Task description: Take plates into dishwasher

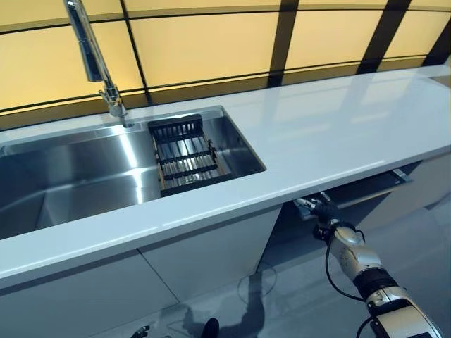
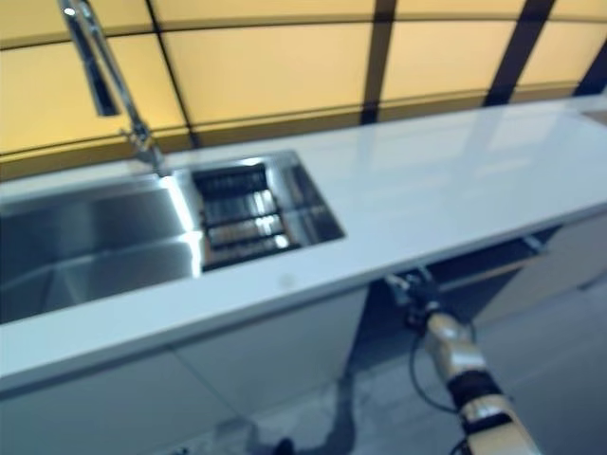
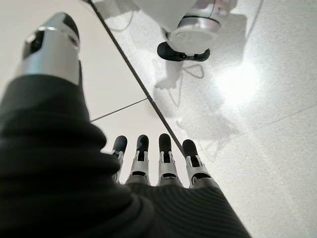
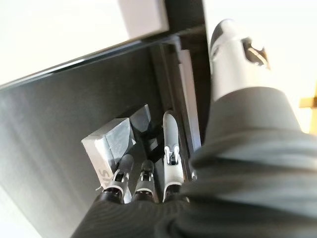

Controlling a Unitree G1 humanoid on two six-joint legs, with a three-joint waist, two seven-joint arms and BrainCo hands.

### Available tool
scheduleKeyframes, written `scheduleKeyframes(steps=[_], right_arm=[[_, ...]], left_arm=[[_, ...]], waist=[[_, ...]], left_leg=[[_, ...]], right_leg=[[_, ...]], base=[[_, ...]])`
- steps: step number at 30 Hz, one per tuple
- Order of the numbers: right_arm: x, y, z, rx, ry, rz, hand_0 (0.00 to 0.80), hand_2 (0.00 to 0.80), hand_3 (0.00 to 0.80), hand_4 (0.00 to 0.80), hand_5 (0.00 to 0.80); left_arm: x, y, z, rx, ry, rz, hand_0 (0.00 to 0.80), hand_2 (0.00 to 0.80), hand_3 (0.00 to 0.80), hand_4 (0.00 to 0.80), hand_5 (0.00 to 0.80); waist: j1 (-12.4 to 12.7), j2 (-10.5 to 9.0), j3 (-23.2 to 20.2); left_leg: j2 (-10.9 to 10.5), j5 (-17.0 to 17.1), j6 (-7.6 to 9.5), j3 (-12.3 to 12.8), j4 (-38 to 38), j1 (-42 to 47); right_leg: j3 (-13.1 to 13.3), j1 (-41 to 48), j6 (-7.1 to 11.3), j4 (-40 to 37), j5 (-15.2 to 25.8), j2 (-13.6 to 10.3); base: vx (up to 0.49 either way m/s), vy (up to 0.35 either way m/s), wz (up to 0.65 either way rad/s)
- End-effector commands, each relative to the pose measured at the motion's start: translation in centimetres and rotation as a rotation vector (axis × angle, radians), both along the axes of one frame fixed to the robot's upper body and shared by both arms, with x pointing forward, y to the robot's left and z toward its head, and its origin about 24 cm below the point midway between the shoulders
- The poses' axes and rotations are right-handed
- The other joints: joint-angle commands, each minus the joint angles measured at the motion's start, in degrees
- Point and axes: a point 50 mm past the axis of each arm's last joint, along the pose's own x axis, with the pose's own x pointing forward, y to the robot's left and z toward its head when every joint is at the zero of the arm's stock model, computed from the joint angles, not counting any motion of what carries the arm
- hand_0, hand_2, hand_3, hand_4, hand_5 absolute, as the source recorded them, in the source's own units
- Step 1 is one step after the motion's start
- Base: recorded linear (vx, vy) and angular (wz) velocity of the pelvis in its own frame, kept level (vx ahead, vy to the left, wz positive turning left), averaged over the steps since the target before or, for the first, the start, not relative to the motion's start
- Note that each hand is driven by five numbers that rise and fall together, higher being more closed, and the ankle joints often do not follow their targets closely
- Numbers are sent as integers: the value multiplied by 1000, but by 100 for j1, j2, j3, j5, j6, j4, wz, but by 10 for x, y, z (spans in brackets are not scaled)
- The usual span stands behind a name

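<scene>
No plate shows in any view. Under the white counter [image 1: 338, 120] the dishwasher door [image 1: 370, 187] stands slightly ajar, with a dark gap behind it. My right hand [image 1: 324, 211] reaches up to the door's top edge at its left end. In the right wrist view its fingers [image 4: 145, 171] reach straight to that edge beside a grey latch block [image 4: 111, 141], and the door's dark inner face [image 4: 59, 114] lies past them. My left hand [image 3: 148, 163] hangs low by the white cabinet fronts with straight fingers, holding nothing.
A steel sink [image 1: 70, 176] is set in the counter at the left, with a black dish rack [image 1: 184, 155] in its right end and a tall faucet [image 1: 95, 60] behind it. White cabinet doors [image 1: 211, 253] stand below the sink. Pale floor lies beneath.
</scene>
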Motion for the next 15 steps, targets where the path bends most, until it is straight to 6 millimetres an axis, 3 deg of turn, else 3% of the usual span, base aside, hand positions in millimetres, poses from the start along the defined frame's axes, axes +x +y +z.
scheduleKeyframes(steps=[1, 2, 5, 11, 15], right_arm=[[42, 96, 94, 22, -358, 366, 0, 0, 0, 0, 0], [41, 83, 81, -102, -297, 326, 0, 0, 0, 0, 0], [37, 61, 70, -232, -238, 239, 0, 0, 0, 0, 0], [17, 35, 47, -291, -193, 156, 0, 0, 0, 0, 0], [-13, 11, 31, -287, -182, 122, 0, 0, 0, 0, 0]], left_arm=[[39, 15, 22, 69, -124, -63, 0, 0, 0, 0, 0], [39, 18, 23, 74, -129, -51, 0, 0, 0, 0, 0], [39, 20, 25, 80, -137, -36, 0, 0, 0, 0, 0], [30, 26, 22, 85, -128, 15, 0, 0, 0, 0, 0], [14, 35, 19, 92, -107, 85, 0, 0, 0, 0, 0]], waist=[[825, -443, 219], [781, -470, 180], [701, -492, 146], [435, -467, 78], [89, -448, 45]], left_leg=[[-542, -215, 527, 264, -63, 115], [-526, -218, 540, 292, -129, 175], [-505, -244, 573, 331, -191, 258], [-453, -314, 648, 444, -254, 402], [-373, -441, 727, 666, -268, 564]], right_leg=[[899, 507, 97, 592, 1288, -774], [948, 504, 131, 649, 1364, -800], [1034, 469, 160, 768, 1452, -839], [1279, 333, 173, 967, 1574, -872], [1604, 179, 163, 1163, 1571, -864]], base=[[59, 47, 19], [45, 39, 11], [45, 47, 12], [52, 60, 21], [58, 65, 16]])
